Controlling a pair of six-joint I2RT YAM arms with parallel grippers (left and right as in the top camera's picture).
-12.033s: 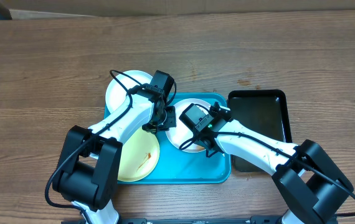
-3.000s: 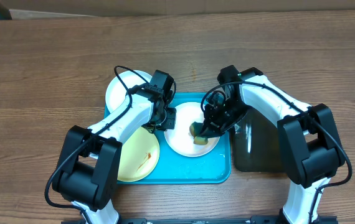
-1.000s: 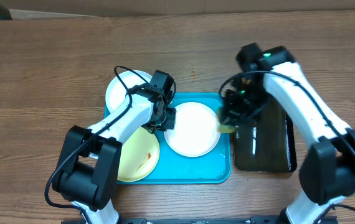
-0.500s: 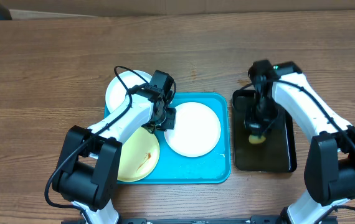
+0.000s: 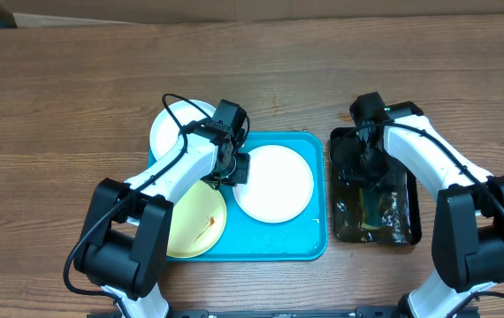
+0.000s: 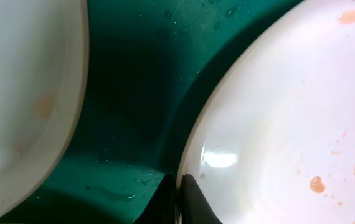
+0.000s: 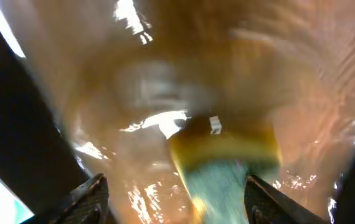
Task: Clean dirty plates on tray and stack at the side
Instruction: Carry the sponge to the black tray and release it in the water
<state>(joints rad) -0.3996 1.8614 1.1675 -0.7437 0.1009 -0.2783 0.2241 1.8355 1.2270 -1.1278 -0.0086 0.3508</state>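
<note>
Left tool (image 6: pixel 179 202) is clenched on the rim of the white plate (image 5: pixel 274 183), which sits flat in the right half of the tray (image 5: pixel 278 240) and has a few pinkish smears on it. The yellow plate (image 5: pixel 197 221) is at the tray's near-left corner and the second white plate (image 5: pixel 179 128) at the far-left one, both hanging over the rim. Right tool (image 5: pixel 369 170) is over the black tray (image 5: pixel 349 221) on the worktop (image 5: pixel 57 106), with its fingers spread wide and released. The sponge (image 7: pixel 227 162) lies in the water under it.
</note>
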